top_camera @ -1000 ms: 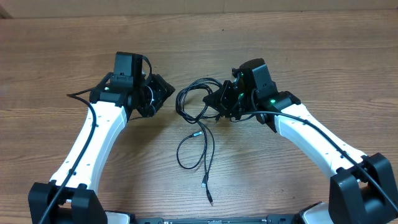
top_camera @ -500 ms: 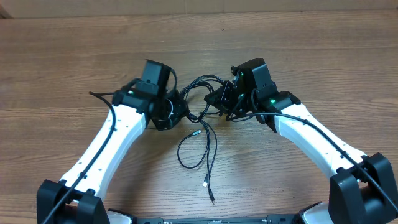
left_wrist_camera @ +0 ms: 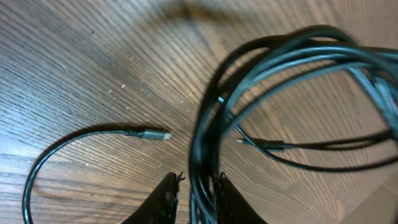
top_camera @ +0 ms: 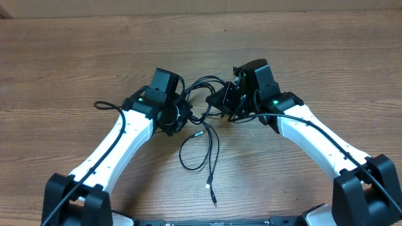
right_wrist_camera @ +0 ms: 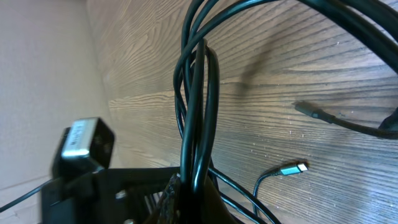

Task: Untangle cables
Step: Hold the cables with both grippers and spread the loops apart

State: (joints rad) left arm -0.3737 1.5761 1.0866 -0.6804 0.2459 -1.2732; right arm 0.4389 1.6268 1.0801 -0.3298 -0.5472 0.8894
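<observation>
at the middle of the worktop (top_camera: 314,50), tangled black cables (top_camera: 198,134) strung between both arms.
left gripper (left_wrist_camera: 198,190) closing around several strands; right gripper (right_wrist_camera: 191,186) clamped tight on another bunch; loose loop and plug ends lying nearer the arm bases.

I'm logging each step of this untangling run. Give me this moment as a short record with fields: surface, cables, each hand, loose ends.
surface: brown wooden table
cables: thin black cables, tangled loops between the two hands, loose strands trailing toward the robot's base
left hand: fingers on either side of several strands; a firm pinch cannot be confirmed
right hand: shut on a bunch of strands
loose ends: silver-tipped plug lying free on the wood
</observation>
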